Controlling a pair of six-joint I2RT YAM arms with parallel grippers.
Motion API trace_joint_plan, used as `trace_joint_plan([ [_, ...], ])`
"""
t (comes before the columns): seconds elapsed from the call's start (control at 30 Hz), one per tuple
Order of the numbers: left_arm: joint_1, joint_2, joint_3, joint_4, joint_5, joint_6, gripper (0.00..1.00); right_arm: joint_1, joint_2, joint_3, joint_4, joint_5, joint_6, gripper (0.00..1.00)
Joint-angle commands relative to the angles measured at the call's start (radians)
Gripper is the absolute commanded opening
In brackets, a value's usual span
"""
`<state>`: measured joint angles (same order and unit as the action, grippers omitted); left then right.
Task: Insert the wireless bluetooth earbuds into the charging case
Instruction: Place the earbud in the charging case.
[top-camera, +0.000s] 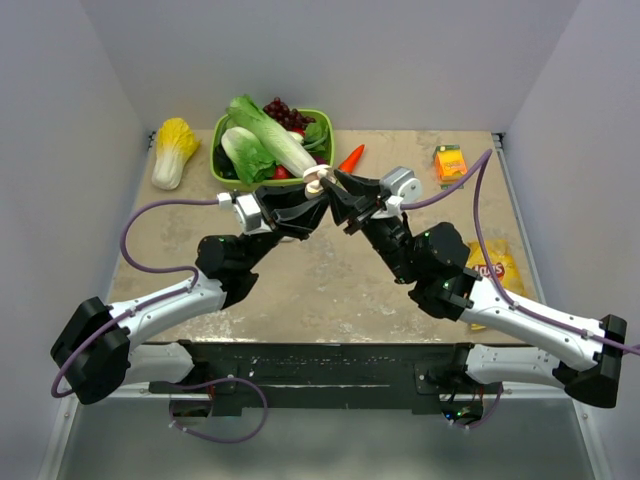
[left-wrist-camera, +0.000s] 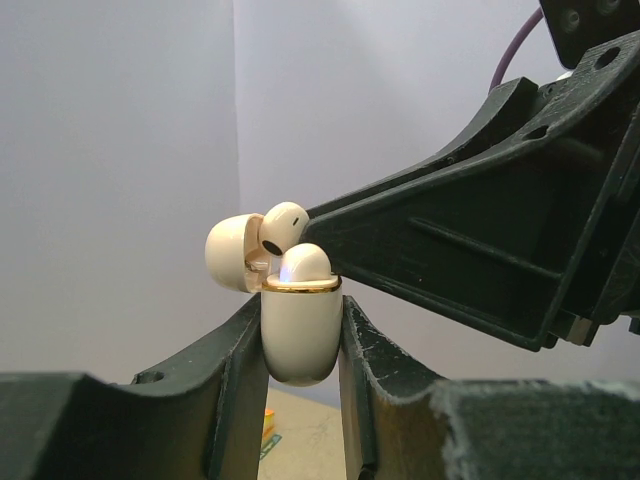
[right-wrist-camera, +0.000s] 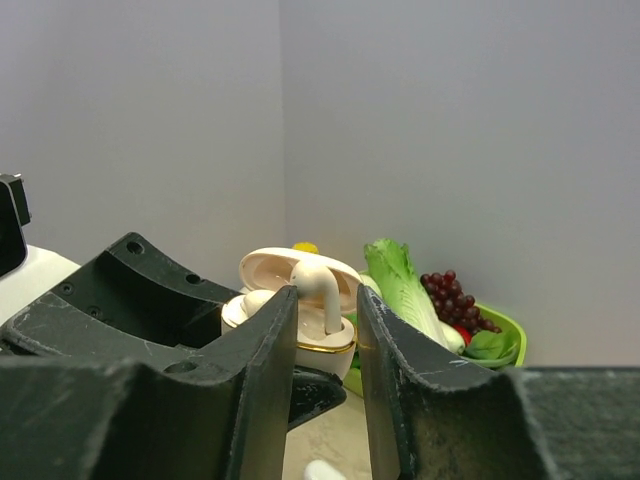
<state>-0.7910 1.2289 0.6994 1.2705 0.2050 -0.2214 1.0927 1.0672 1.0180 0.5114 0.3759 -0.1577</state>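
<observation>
A: Top view?
B: Left gripper (top-camera: 308, 197) and right gripper (top-camera: 337, 186) meet upper centre at the charging case (top-camera: 314, 181).
A: Left wrist?
B: Centre: left jaws pinch case; seated earbud (left-wrist-camera: 305, 262) inside.
A: Right wrist?
B: Right jaws flank second earbud (right-wrist-camera: 325, 298) over case; contact indeterminate.

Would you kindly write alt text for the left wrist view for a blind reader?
The left gripper clamps an upright cream charging case, lid open, with one earbud seated. The right gripper reaches in from the right, its tip at a second earbud tilted over it.
</observation>
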Motion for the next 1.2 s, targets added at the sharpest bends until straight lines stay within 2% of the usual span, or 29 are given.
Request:
trace_joint_plan([
  [0.0, 0.007, 0.0, 0.04, 0.178, -0.015, 0.011, 0.0, 0.003, 0.004, 0.053, -0.022, 0.017, 0.032, 0.37],
  [0.23, 0.007, 0.001, 0.032, 0.178, -0.019, 0.013, 0.0, 0.003, 0.004, 0.071, -0.03, 0.037, 0.049, 0.43],
  [0.83, 0.009, -0.009, 0.015, 0.184, -0.024, 0.014, 0.0, 0.003, 0.004, 0.091, -0.036, 0.123, 0.072, 0.47],
  [1.17, 0.007, -0.016, 0.017, 0.181, -0.026, 0.02, 0.0, 0.001, 0.002, 0.091, -0.044, 0.141, 0.081, 0.55],
])
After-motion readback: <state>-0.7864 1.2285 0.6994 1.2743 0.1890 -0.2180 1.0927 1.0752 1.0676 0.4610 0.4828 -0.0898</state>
